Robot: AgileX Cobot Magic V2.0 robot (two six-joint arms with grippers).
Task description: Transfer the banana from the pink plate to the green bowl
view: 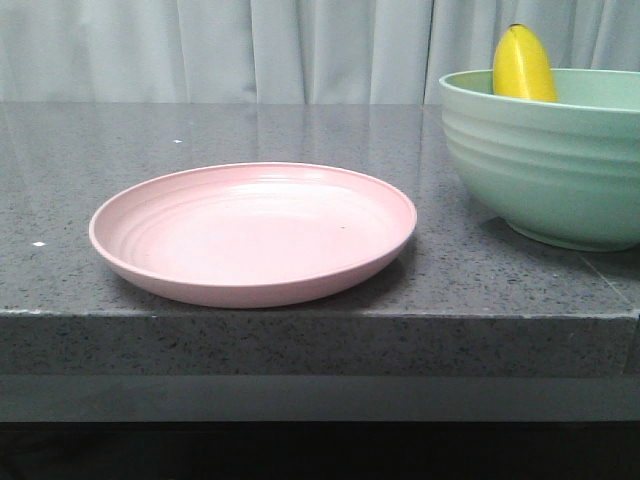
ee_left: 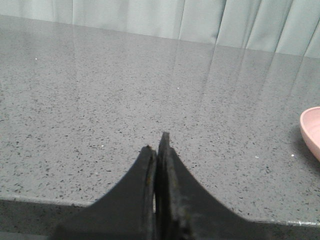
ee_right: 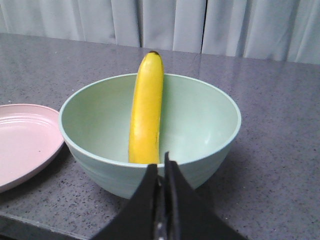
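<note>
The glossy yellow curved banana [ee_right: 146, 107] leans inside the deep, ridged mint-green bowl [ee_right: 205, 120], its dark tip poking above the rim. The bowl sits toward the grey speckled stone bench's [view: 300, 135] right edge, beside the empty shallow pale pink plate [view: 253, 232] near the front edge. The left pincer [ee_left: 156, 150] and right pincer [ee_right: 161, 167] are both clenched on nothing.

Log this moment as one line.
banana: in green bowl, leaning on rim | pink plate: empty | left hand: shut | right hand: shut
</note>
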